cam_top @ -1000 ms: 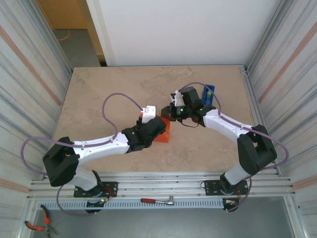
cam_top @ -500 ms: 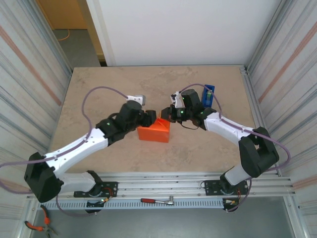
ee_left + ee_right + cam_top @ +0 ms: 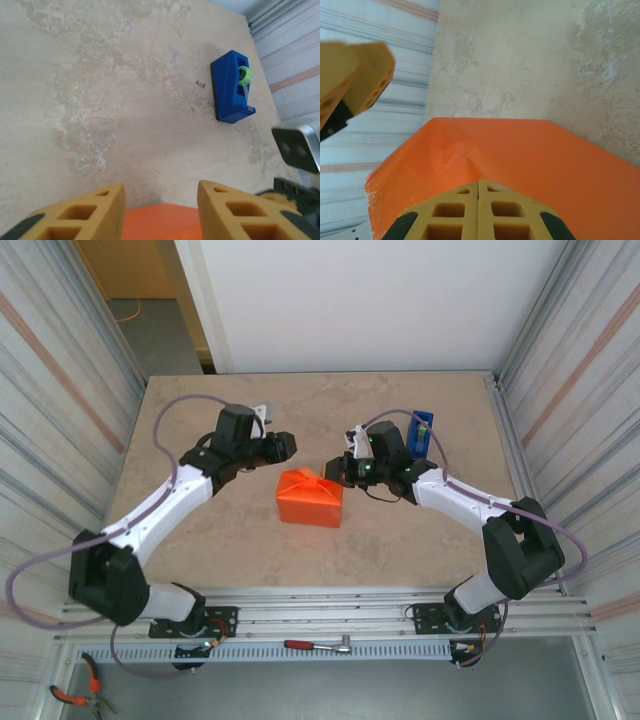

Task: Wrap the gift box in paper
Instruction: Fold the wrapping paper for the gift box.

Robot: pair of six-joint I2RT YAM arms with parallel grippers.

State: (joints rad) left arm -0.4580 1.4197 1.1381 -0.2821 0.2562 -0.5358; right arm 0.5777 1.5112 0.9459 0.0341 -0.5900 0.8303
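Note:
The paper (image 3: 310, 498) is bright orange and lies folded into a compact parcel at the table's middle; the gift box is hidden inside it. My right gripper (image 3: 335, 471) is shut, its tips resting on the parcel's far right top. In the right wrist view the closed fingertips (image 3: 465, 192) meet a raised crease in the paper (image 3: 530, 155). My left gripper (image 3: 283, 447) hovers open just beyond the parcel's far left corner, holding nothing. The left wrist view has the paper's edge (image 3: 160, 222) below the gap of my left gripper (image 3: 161, 192).
A blue tape dispenser (image 3: 421, 430) with a green roll stands at the right rear, also in the left wrist view as the tape dispenser (image 3: 231, 87). Striped walls (image 3: 70, 390) close in both sides of the table. The left gripper's fingers (image 3: 355, 75) show in the right wrist view.
My left arm has lifted off the parcel and swung back and to the left, uncovering its top, and its jaws have narrowed somewhat. The right gripper has stayed on the parcel.

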